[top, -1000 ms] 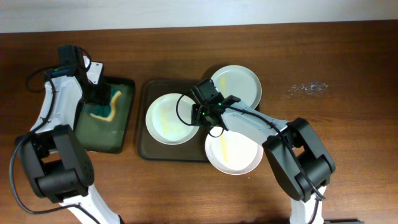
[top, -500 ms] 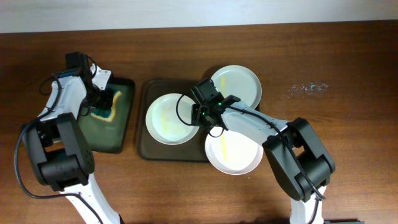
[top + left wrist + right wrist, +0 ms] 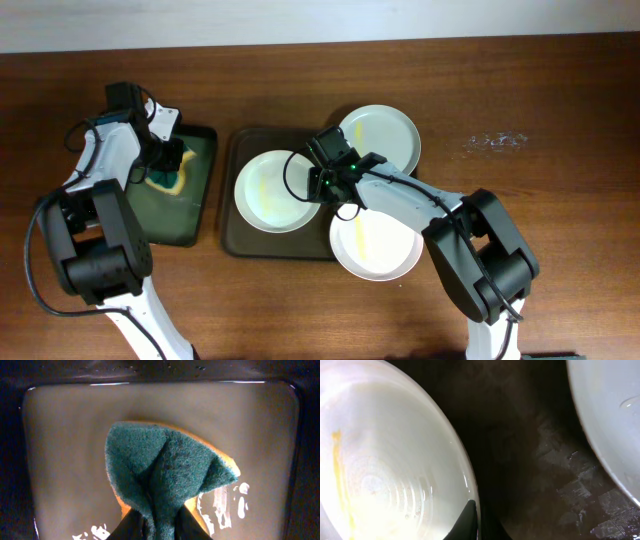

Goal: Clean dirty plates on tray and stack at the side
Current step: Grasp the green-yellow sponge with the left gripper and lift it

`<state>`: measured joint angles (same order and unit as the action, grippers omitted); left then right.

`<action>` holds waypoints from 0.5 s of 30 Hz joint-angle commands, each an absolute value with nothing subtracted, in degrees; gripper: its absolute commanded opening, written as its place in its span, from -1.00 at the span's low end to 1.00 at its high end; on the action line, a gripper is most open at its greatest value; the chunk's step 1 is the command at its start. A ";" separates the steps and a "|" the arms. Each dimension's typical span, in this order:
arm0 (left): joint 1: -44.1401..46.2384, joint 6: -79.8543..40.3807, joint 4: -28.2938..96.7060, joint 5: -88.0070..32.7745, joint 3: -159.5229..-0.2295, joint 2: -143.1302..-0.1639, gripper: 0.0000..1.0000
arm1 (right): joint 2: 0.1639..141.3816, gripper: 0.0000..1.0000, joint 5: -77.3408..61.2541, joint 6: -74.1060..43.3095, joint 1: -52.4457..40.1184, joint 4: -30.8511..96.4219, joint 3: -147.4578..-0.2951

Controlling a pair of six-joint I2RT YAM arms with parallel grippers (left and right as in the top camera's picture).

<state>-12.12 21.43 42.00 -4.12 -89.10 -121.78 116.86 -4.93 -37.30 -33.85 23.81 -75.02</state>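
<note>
Three white plates show from overhead. One with a yellow smear (image 3: 268, 190) lies on the brown tray (image 3: 232, 228), and my right gripper (image 3: 321, 186) is shut on its right rim. In the right wrist view the fingers (image 3: 470, 520) pinch that rim, with the smeared plate (image 3: 385, 470) to the left. A second plate (image 3: 385, 138) overlaps the tray's back right corner. A third smeared plate (image 3: 375, 245) overlaps its front right corner. My left gripper (image 3: 160, 524) is shut on a green and yellow sponge (image 3: 160, 460), folded up between the jaws.
The sponge (image 3: 166, 178) sits in a smaller dark green tray (image 3: 165, 225) holding shallow water, left of the brown tray. Water drops (image 3: 495, 141) lie on the wooden table at the right. The second plate's edge (image 3: 610, 415) fills the right wrist view's upper right.
My left gripper has shifted a little and shut on the sponge, bunching it up between the fingers. The right arm and the plates have not moved.
</note>
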 commanded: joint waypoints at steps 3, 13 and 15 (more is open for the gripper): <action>-12.16 18.46 41.98 -5.17 -88.79 -122.91 -0.91 | 119.33 -0.91 -4.47 -36.93 -34.15 25.06 -74.67; -12.62 11.75 50.50 -4.73 -93.21 -122.87 -1.00 | 119.31 -0.92 -8.88 -36.88 -34.00 25.32 -74.70; -12.64 10.94 57.45 -5.19 -98.80 -122.80 -1.00 | 119.33 -0.92 -11.70 -36.69 -33.30 25.34 -74.70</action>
<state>-12.14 13.61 51.88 -4.10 -92.20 -121.95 116.86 -7.60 -37.28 -33.74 24.38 -75.02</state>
